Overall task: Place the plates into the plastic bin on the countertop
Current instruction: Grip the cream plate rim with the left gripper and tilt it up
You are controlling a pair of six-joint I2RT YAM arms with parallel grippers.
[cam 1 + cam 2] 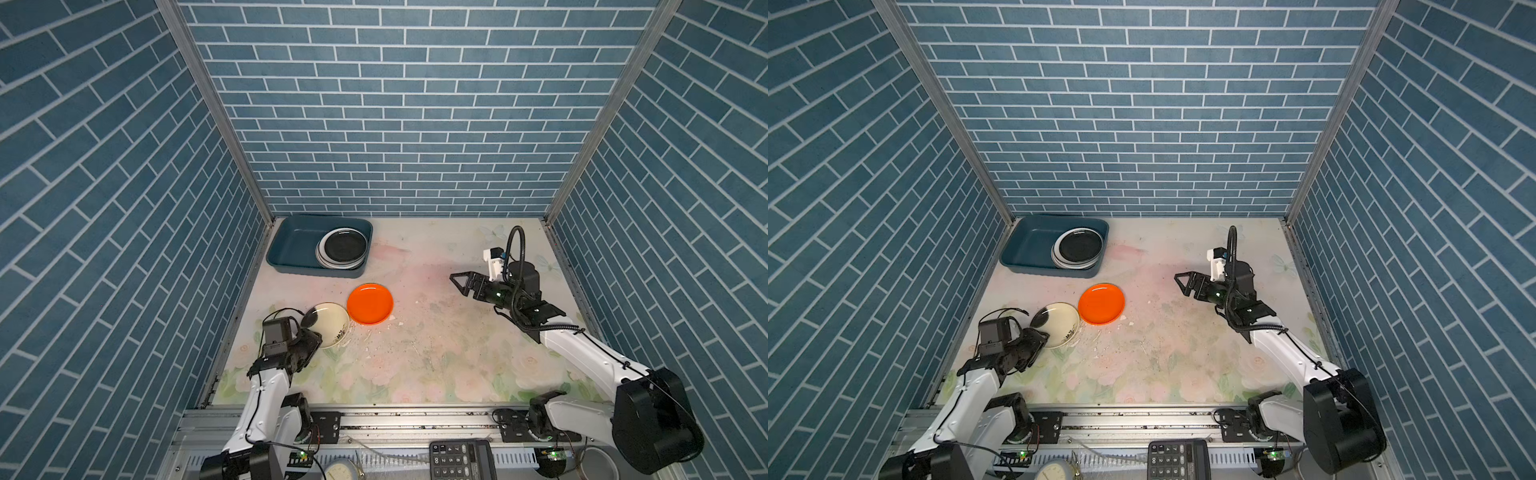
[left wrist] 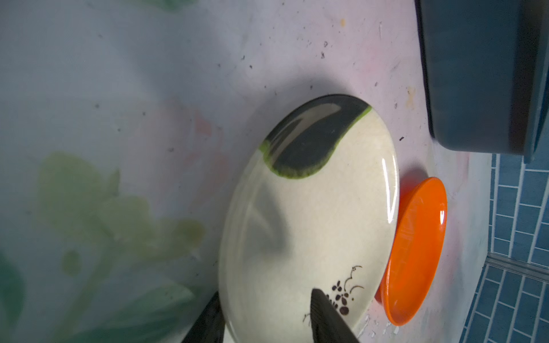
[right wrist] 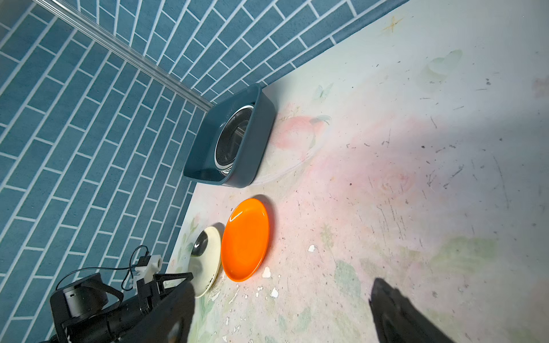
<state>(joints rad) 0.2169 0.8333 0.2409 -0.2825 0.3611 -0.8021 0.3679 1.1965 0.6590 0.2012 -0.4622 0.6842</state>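
Overhead, a pale worktop [image 1: 436,353] printed with faded roses sat inside blue brick-patterned walls [image 1: 415,124]. At its far left corner stood a dark teal plastic bin [image 1: 316,269]. A stack of plates [image 1: 329,261] lay in the bin's right half, a black plate [image 1: 345,246] on top; the left half showed bare floor. The number of plates in the stack could not be counted.

Two more plates lay on the worktop near its left edge, in front of the bin. An orange plate [image 1: 370,304] lay flat, apart from the bin. Just beside it, toward the left edge, was a cream plate [image 1: 332,324] with a dark patch on one side and a small dark sprig on the other. Whether the two rims touched could not be told.

The left claw [image 2: 266,292] was at the cream plate's front rim. In the left wrist view one finger [image 2: 326,317] lay over the plate's face beside the sprig and the other sat outside the rim, so the jaws straddled the edge; whether they were pressing it could not be told.

The right claw [image 1: 459,284] hung above the right half of the worktop, well apart from both plates, its jaws wide open and empty. Small white chips [image 3: 266,271] dotted the worktop just in front of the plates.
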